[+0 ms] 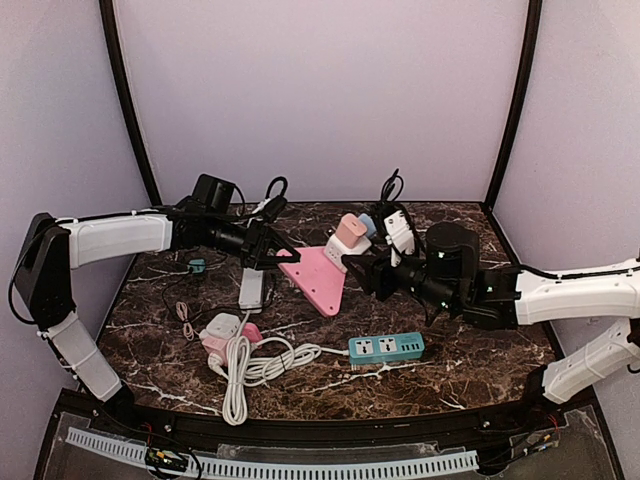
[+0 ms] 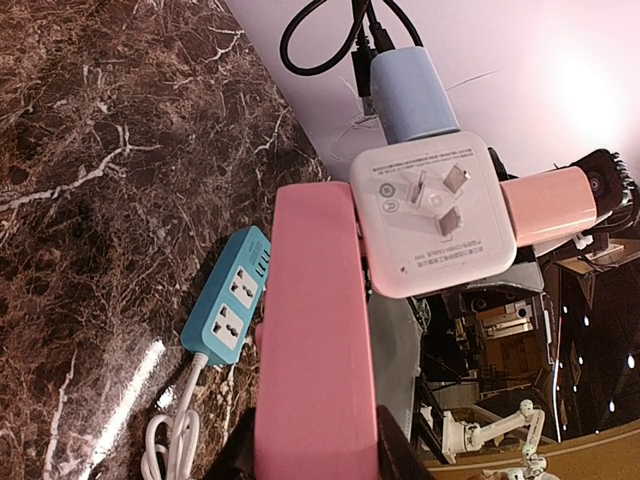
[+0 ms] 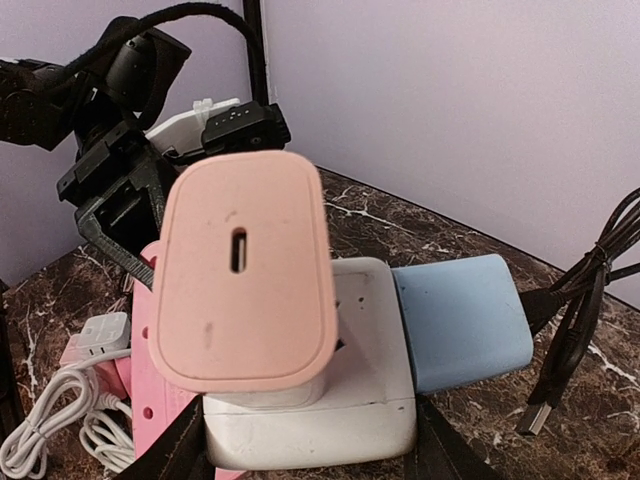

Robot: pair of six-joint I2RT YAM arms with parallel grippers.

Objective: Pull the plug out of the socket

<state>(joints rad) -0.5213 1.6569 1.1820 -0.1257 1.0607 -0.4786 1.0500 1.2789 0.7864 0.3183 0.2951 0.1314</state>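
Two end effectors clenched: left (image 1: 272,252) on the pink holder (image 1: 318,277), right (image 1: 360,268) on the white socket cube (image 3: 340,400).

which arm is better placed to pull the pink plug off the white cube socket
Right, likely. The right gripper sits right at the white cube socket, with the pink plug directly in front of its camera. The left gripper is holding the pink triangular board, bracing it.

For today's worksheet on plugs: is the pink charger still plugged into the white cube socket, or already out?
Still in. The pink charger sits flush against the white cube socket, no gap showing; the blue charger is seated too.
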